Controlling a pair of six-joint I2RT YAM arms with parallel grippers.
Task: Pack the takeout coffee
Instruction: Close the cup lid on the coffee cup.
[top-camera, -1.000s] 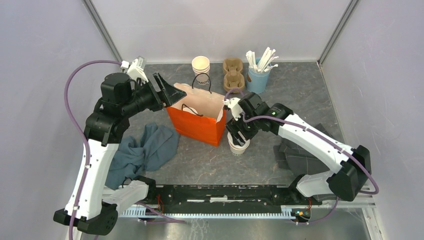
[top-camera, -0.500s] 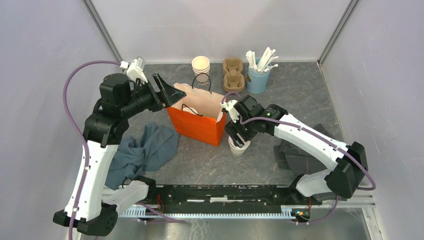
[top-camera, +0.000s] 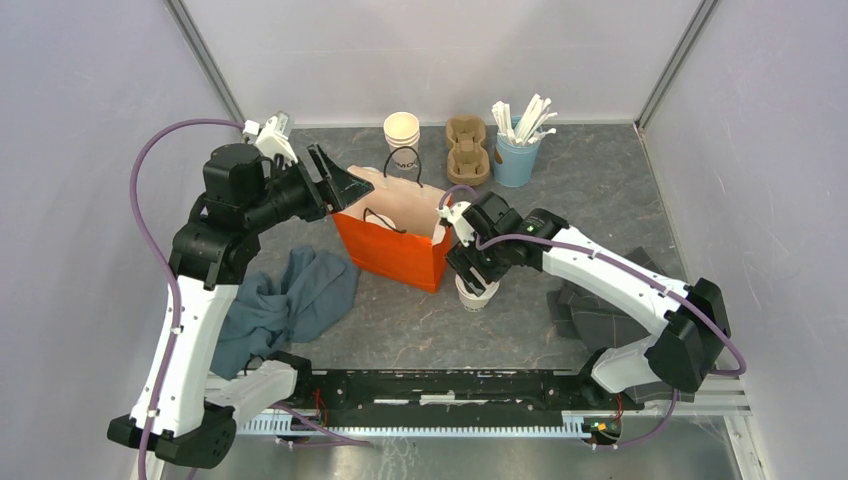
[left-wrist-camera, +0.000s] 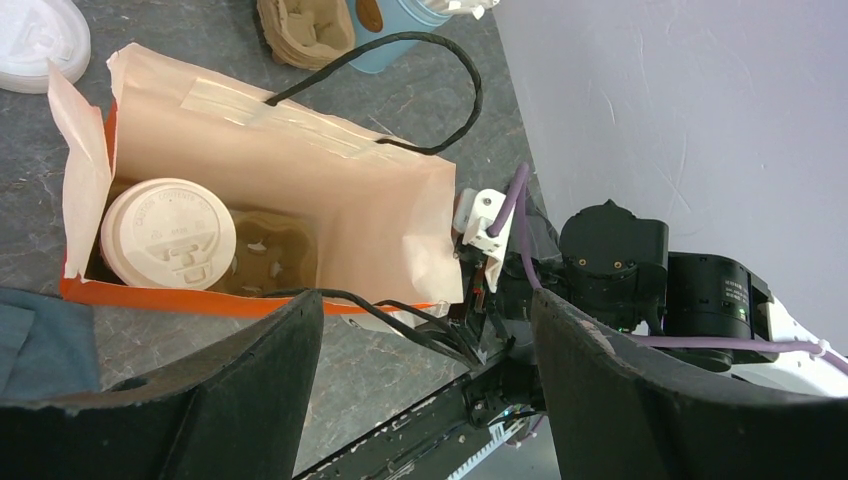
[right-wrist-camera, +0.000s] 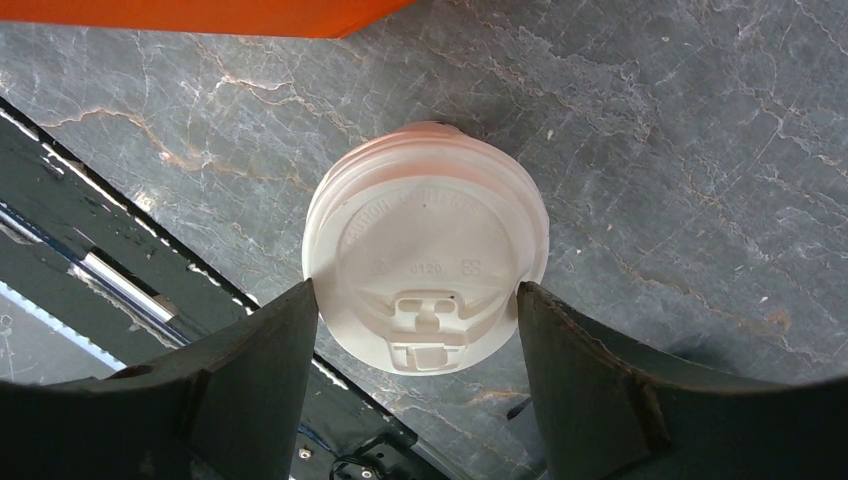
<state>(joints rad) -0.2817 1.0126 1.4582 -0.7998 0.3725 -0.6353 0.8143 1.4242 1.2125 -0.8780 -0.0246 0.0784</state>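
An orange paper bag (top-camera: 390, 255) stands open mid-table. In the left wrist view one takeout coffee (left-wrist-camera: 168, 235), a white-lidded cup, sits inside the bag (left-wrist-camera: 300, 170) in a brown cardboard carrier (left-wrist-camera: 278, 262). My left gripper (top-camera: 335, 185) hovers open at the bag's left rim, nothing between its fingers (left-wrist-camera: 425, 320). A second lidded takeout coffee (right-wrist-camera: 425, 240) stands on the table just right of the bag, partly hidden under the arm (top-camera: 478, 297). My right gripper (top-camera: 476, 278) is above it, open, its fingertips (right-wrist-camera: 305, 310) flanking the lid's rim.
A stack of lidless cups (top-camera: 402, 133), spare cardboard carriers (top-camera: 467, 148) and a blue cup of stirrers (top-camera: 517, 152) stand along the back. A blue cloth (top-camera: 285, 300) lies left, a dark grey cloth (top-camera: 590, 305) right. Loose white lids (left-wrist-camera: 35, 40) lie behind the bag.
The right arm has lowered slightly over the cup on the table and its jaws stand a touch wider. The left arm has not moved.
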